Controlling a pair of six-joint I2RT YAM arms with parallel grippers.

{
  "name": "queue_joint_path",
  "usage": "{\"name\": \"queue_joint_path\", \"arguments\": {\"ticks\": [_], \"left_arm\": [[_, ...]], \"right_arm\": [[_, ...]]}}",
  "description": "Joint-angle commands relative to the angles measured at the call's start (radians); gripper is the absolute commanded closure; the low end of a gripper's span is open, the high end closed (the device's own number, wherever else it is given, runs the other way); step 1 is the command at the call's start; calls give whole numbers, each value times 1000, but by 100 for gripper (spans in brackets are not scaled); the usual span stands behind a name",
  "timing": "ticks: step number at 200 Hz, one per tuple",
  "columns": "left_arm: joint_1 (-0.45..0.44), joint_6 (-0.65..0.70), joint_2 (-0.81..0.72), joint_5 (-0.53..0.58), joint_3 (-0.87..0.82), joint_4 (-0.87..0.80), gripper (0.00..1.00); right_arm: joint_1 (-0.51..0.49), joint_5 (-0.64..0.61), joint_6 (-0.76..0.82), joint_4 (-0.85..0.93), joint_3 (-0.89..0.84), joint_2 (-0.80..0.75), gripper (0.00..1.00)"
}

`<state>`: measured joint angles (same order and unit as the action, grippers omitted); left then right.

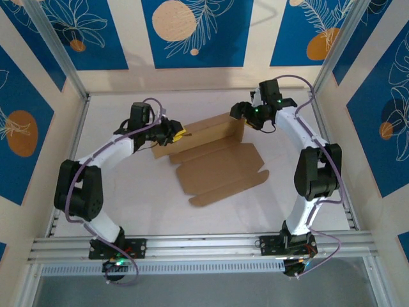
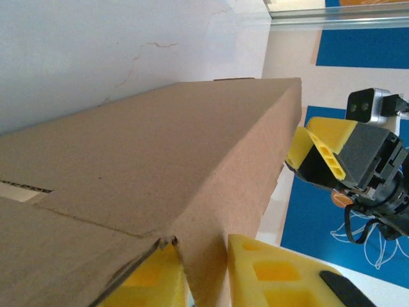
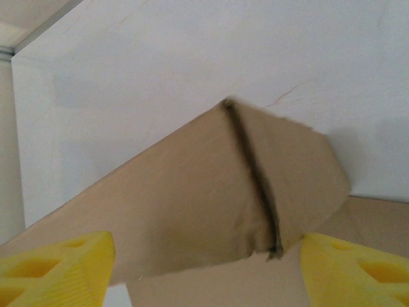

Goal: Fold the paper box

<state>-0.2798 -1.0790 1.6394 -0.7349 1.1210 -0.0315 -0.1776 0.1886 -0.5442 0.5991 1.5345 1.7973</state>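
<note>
In the top view, look first toward 9 o'clock. Your left gripper (image 1: 171, 133) is closed on the left end of the paper box (image 1: 220, 167). In the left wrist view the cardboard edge passes between its two yellow fingers (image 2: 271, 275), which sit close on both sides.

The box lies in the middle of the table (image 1: 128, 192), between the two arms. Its base and front panels are flat on the surface, and only the rear wall (image 1: 204, 133) stands up. The long axis of this wall runs from about 8 o'clock to 2 o'clock, so each end points to one arm.

At the 2 o'clock end you find the right gripper (image 1: 243, 113), just beside the corner of the wall. Its jaws are wide apart and hold nothing. In the right wrist view the end flap (image 3: 287, 179) sits in the gap between them, and I see no contact.

I judge that the next move belongs to the right arm, because it is nearer to this flap. The flap lies straight ahead of it, toward 8 o'clock, and probably must be turned inward while the left side holds the wall upright.
</note>
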Motion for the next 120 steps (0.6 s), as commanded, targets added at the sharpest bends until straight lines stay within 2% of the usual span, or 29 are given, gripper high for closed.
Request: {"name": "queue_joint_path", "arguments": {"ticks": [1, 43, 49, 68, 87, 106, 120], "left_arm": [[20, -1, 14, -89, 20, 71, 78], [36, 45, 32, -131, 48, 37, 79], [41, 55, 32, -135, 53, 26, 79], [58, 94, 36, -141, 69, -27, 79], [68, 110, 42, -146, 78, -53, 79], [70, 107, 46, -152, 75, -47, 80], [70, 99, 47, -152, 69, -39, 80]], "right_arm": [[-1, 41, -2, -12, -36, -68, 29], [-46, 62, -34, -25, -97, -128, 36], [-56, 33, -22, -13, -105, -146, 36], [-75, -172, 16, 25, -119, -211, 35], [-70, -359, 31, 44, -112, -233, 28], [-49, -367, 42, 66, -59, -174, 24], [-31, -321, 36, 97, 3, -106, 22]]}}
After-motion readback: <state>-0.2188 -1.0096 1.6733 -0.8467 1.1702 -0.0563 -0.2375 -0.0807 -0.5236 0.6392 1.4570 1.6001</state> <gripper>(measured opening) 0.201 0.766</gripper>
